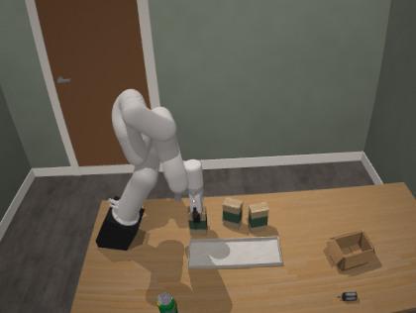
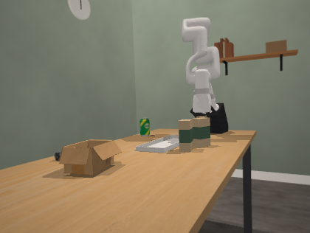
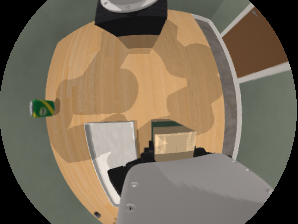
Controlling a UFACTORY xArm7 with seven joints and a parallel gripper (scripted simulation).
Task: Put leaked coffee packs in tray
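Three tan coffee packs with dark green bands stand in a row on the wooden table behind the tray. My gripper (image 1: 196, 215) comes straight down on the left pack and is shut on its two big sides; the pack stands on the table. Its tan top shows in the wrist view (image 3: 172, 143). The middle pack (image 1: 232, 210) and the right pack (image 1: 258, 215) stand free. In the exterior view the packs overlap (image 2: 194, 134), and the held one is hidden behind them. The white tray (image 1: 235, 253) lies empty just in front of the packs.
An open cardboard box (image 1: 353, 250) sits at the right of the table. A green can (image 1: 166, 303) stands at the front edge. A small dark object (image 1: 350, 296) lies at the front right. The robot's black base (image 1: 119, 230) is at the table's back left.
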